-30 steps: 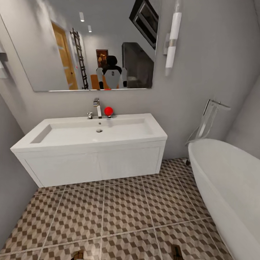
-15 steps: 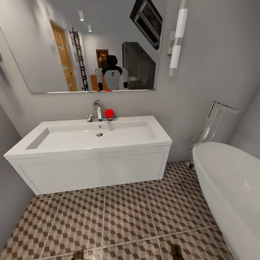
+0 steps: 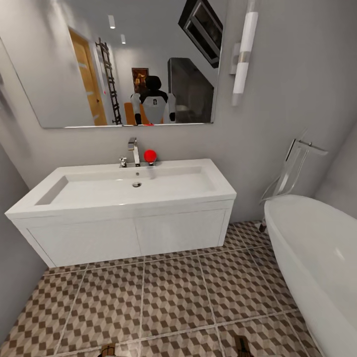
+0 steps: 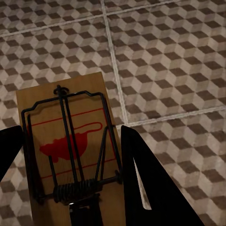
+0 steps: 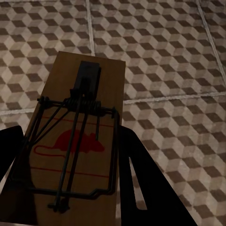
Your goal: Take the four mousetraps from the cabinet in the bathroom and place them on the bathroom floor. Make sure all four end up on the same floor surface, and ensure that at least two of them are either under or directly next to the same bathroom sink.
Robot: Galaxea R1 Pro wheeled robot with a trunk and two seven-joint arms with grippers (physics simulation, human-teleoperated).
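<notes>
Mousetrap [image 5: 77, 141] seemingly between hand [image 5: 70, 174] fingers

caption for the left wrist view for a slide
Left hand shut on a mousetrap above the cube-patterned bathroom floor.

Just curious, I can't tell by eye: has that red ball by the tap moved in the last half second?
No. The red ball sits in the same spot beside the chrome faucet on the sink; the whole view is unchanged.

The left gripper [image 4: 70, 155] is seen from its wrist camera with two dark fingers [image 4: 150, 183] closed on either side of a mousetrap [image 4: 70, 141] (the board sits flat between them). The right gripper [image 5: 70, 174] is likewise clamped on a second mousetrap [image 5: 77, 141]. Both are glimpsed at the lower edge of the head view.
</notes>
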